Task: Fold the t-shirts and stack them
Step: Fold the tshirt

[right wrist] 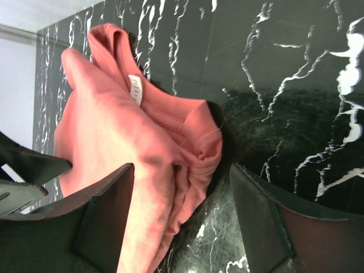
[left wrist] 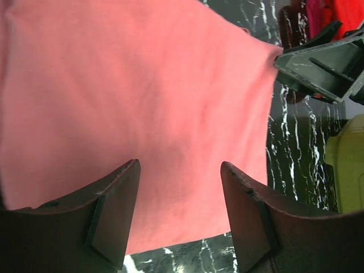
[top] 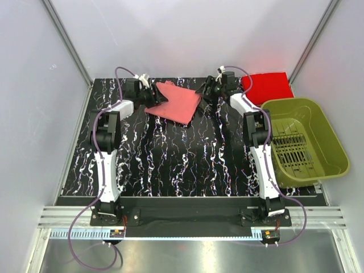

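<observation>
At the back of the bench (top: 170, 165), the salmon-pink shirt (top: 176, 102) lies folded, its collar corner bunched, between the left tool (left wrist: 181, 165) and right tool (right wrist: 182, 168), both spread open; the red shirt (top: 267, 86) sits folded far right.

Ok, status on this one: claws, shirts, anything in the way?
Left claw open at left edge of pink t-shirt. Right claw open over its bunched collar corner. Red t-shirt folded, far right. Green basket off right, clear of both.
</observation>
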You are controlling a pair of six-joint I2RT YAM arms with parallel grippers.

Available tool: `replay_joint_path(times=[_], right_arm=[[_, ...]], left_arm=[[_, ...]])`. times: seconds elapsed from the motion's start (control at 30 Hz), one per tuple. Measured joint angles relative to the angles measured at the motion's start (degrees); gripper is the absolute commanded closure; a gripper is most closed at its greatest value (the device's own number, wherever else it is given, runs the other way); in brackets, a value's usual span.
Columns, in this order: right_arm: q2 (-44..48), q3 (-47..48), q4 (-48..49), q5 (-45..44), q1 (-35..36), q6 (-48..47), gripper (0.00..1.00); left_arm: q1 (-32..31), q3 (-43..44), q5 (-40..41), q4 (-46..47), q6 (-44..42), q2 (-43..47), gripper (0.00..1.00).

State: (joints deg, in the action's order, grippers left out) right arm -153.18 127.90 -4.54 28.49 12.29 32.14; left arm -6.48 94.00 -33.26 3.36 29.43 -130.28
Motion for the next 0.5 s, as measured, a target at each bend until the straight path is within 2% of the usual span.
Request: replay_joint_path(times=[0.1,0.13,0.23,0.27,0.33,0.37,0.5], right_arm=[[-0.5,0.3,0.0,0.0,-0.1,0.9,0.41],[-0.7,0.3,0.0,0.0,-0.1,1.4,0.55],[-1.8,1.1,-0.4,0.1,-0.4,2.7,0.71],[-2.3,1.4,-0.7,0.1,-0.4,3.3,0.80],[-3.0,1.7,-0.8,0.8,-0.6,4.6,0.84],[-3.1,1.9,-0.9,1.0,-0.8,5.1,0.89],[-3.2,2.0,-1.1,1.6,-1.0,5.9,0.92]], left_arm=[[0.5,0.0,0.1,-0.3,-0.1,-0.1,0.37],[0.6,-0.1,0.2,-0.3,-0.1,-0.1,0.37],[0.9,-1.5,0.8,0.3,0.0,-0.1,0.37],[0.9,-2.4,1.1,0.2,0.2,-0.1,0.37],[0.8,-3.9,1.5,0.9,0.8,-0.1,0.38],[0.8,-4.5,1.6,1.7,1.3,-0.1,0.39],[0.5,-7.2,2.5,4.3,3.7,1.0,0.40]])
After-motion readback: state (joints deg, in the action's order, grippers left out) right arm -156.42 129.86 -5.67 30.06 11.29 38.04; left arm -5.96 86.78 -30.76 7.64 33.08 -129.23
